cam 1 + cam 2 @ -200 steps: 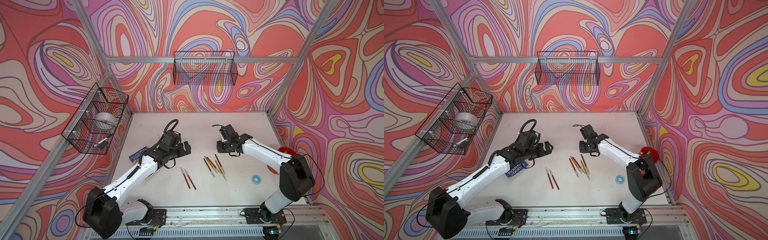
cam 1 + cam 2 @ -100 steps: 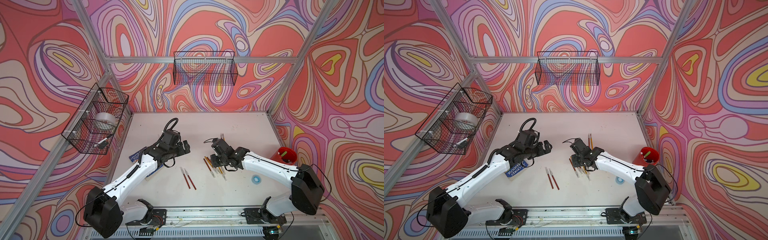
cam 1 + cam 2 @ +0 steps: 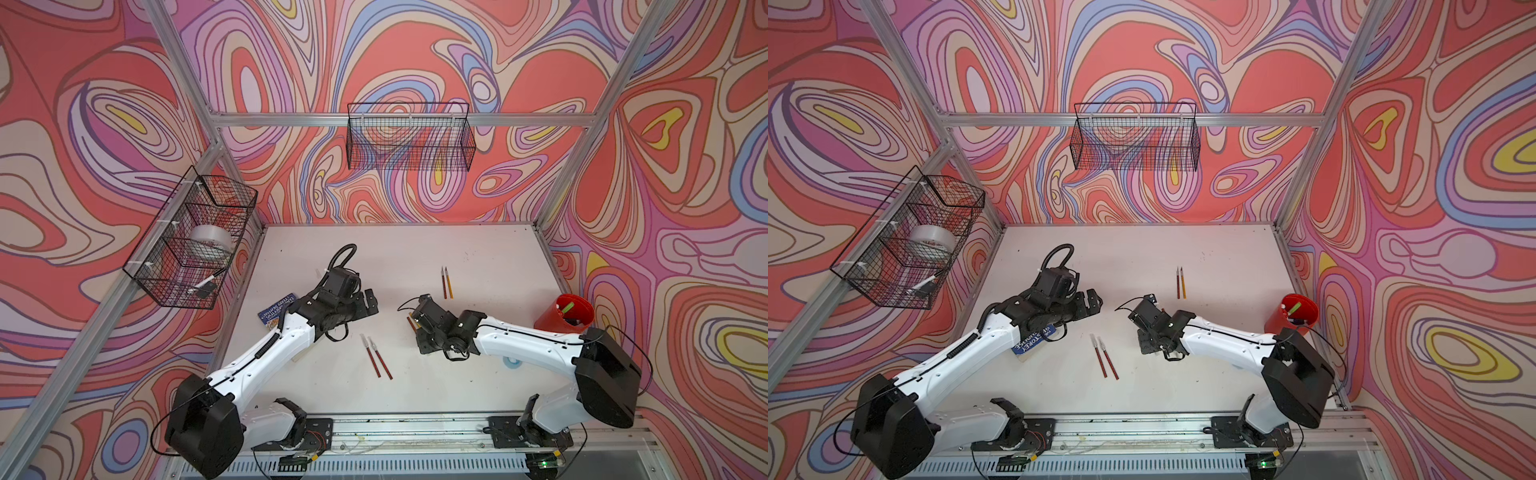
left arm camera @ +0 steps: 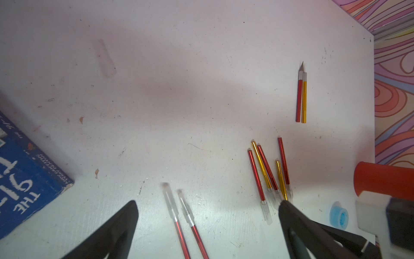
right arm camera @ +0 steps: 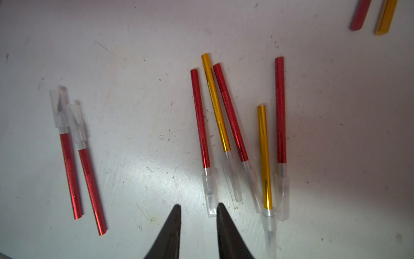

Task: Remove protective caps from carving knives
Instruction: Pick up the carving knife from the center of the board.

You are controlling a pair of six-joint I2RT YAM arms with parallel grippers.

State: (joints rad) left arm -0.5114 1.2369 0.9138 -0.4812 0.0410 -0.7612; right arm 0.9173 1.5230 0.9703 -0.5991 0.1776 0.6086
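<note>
Seven of the nine carving knives (image 5: 233,125) in view still wear their protective caps (image 5: 209,192), as far as can be seen. Five lie in a loose fan mid-desk with their translucent sleeves toward the robot. A red-handled pair (image 5: 70,170) rests well apart from them, sleeves pointing away. Only the red-and-yellow pair (image 4: 301,98), farther back on the desk (image 3: 415,249), shows bare grey blades, so the job looks barely a quarter done.

The right tool (image 5: 198,215) hangs low over the fan, its jaws a narrow gap apart and holding nothing. One finger sits just beside the cap of the outermost red knife, which is likely the next to be stripped. The left tool (image 4: 208,201) hovers near the red-handled pair's capped ends, spread wide and empty.

Where the two removed sleeves ended up cannot be told. A red cup (image 3: 565,311) and a blue tape ring (image 4: 339,216) stand off to the robot's right, clear of the work.
</note>
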